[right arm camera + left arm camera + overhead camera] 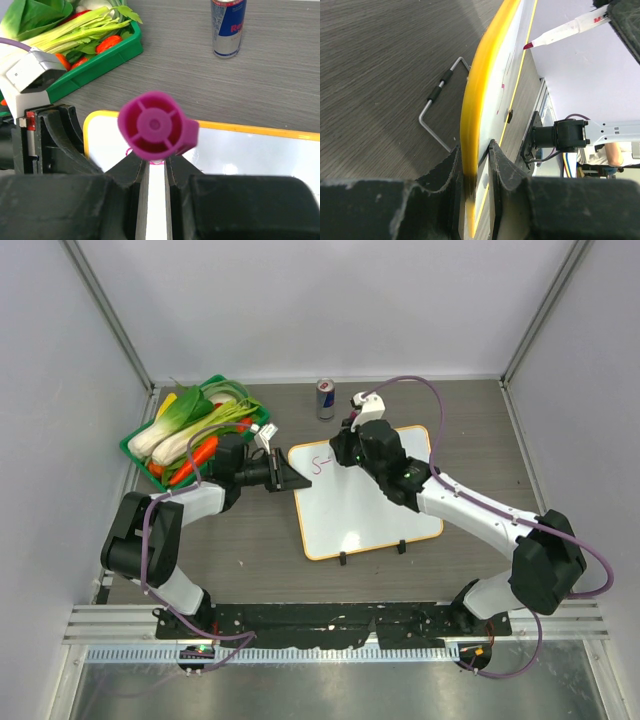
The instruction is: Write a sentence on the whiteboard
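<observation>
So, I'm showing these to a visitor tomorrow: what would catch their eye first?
The whiteboard in the table's middle, its left edge clamped by the left gripper, while the right gripper holds a magenta marker over a pink stroke near its far left corner. Then the green tray of vegetables at far left.

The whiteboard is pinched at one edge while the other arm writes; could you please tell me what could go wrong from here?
1. The left gripper clamps only the rim of the whiteboard near one corner, so pen pressure might pivot or slide the board and skew the writing.
2. The marker is held by the right gripper between narrow fingers; it might tilt or slip and lose contact with the board.
</observation>
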You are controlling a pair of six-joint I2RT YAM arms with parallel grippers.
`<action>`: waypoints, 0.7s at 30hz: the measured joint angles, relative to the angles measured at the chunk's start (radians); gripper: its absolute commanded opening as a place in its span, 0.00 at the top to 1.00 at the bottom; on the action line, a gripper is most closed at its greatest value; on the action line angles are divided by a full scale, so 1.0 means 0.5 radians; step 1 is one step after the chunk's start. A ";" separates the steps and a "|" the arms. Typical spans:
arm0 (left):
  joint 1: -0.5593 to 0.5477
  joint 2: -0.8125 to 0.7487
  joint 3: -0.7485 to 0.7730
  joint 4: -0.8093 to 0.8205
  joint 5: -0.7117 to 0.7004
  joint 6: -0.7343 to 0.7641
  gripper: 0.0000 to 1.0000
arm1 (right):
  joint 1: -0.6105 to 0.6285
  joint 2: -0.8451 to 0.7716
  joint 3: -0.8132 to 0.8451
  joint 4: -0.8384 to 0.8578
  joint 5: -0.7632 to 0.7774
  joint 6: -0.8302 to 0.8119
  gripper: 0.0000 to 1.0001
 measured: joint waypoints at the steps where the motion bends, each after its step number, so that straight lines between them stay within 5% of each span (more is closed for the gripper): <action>1: 0.000 0.000 0.000 0.000 0.001 0.001 1.00 | 0.000 0.000 0.007 0.002 -0.005 0.002 0.99; 21: -0.002 0.000 0.001 -0.012 -0.002 0.005 1.00 | 0.000 0.057 0.003 0.043 -0.052 0.012 0.99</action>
